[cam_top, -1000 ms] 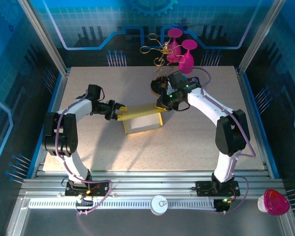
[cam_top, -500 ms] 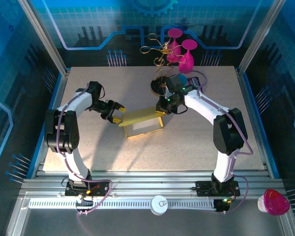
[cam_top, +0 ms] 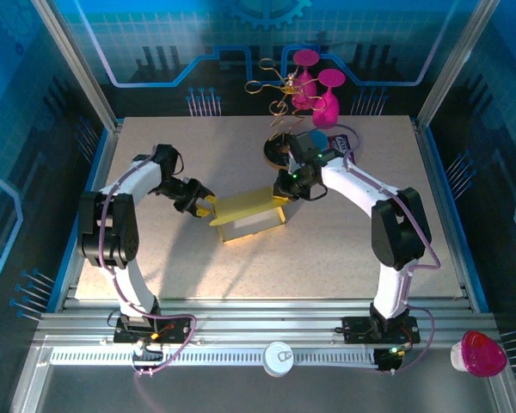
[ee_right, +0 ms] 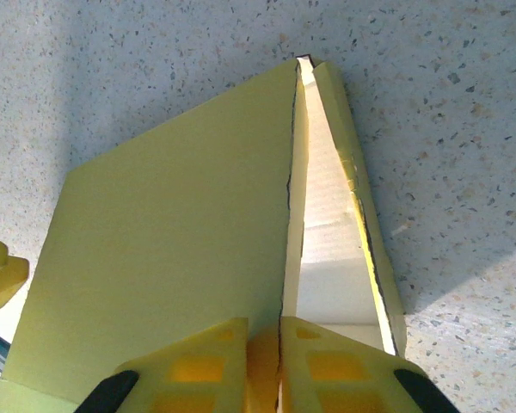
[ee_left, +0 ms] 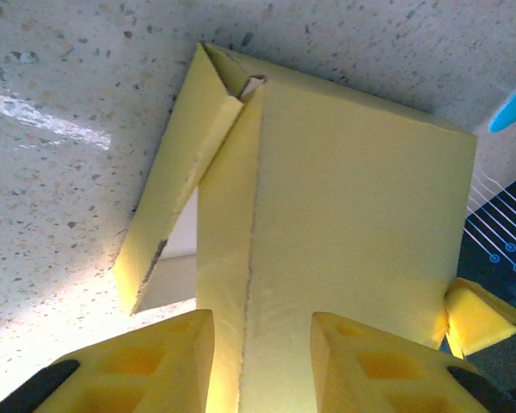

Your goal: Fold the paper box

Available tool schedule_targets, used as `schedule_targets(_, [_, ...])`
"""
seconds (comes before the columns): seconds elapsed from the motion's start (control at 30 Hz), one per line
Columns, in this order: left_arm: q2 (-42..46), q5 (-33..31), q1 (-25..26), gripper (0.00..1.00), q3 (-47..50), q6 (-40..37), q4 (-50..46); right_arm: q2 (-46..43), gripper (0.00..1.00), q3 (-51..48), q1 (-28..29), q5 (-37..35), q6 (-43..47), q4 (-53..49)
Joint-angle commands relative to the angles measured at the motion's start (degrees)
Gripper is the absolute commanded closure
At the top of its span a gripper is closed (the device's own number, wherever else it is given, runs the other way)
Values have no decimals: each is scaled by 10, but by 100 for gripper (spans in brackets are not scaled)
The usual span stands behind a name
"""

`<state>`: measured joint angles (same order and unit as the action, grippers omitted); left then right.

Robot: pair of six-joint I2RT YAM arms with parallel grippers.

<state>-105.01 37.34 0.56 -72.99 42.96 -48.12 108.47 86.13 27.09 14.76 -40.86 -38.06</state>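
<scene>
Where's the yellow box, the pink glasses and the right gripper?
paper box [cam_top: 245,205], top view, on its yellow lid.
pink glasses [cam_top: 326,107], top view, on the nearer one's pink body.
right gripper [ee_right: 279,340], right wrist view, between its fingertips.

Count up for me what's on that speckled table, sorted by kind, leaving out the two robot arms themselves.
yellow paper box: 1
pink stemmed glasses: 2
gold wire stand: 1
bluish item, too hidden to name: 1
dark packet: 1
Total: 6
</scene>
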Motion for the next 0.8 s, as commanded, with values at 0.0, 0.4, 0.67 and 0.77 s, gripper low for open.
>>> schedule_targets(0.0, [18, -2, 6, 63, 30, -4, 6, 7, 85, -12, 10, -19, 20, -11])
schedule_targets(0.4, [28, -6, 39, 53, 99, -1, 97, 13, 85, -45, 19, -49, 51, -11])
schedule_targets(0.67, [23, -27, 46, 61, 124, -11, 110, 17, 85, -57, 21, -68, 71, -16])
schedule_targets(0.77, [22, -29, 50, 64, 132, -10, 120, 19, 85, -61, 21, -69, 78, -17])
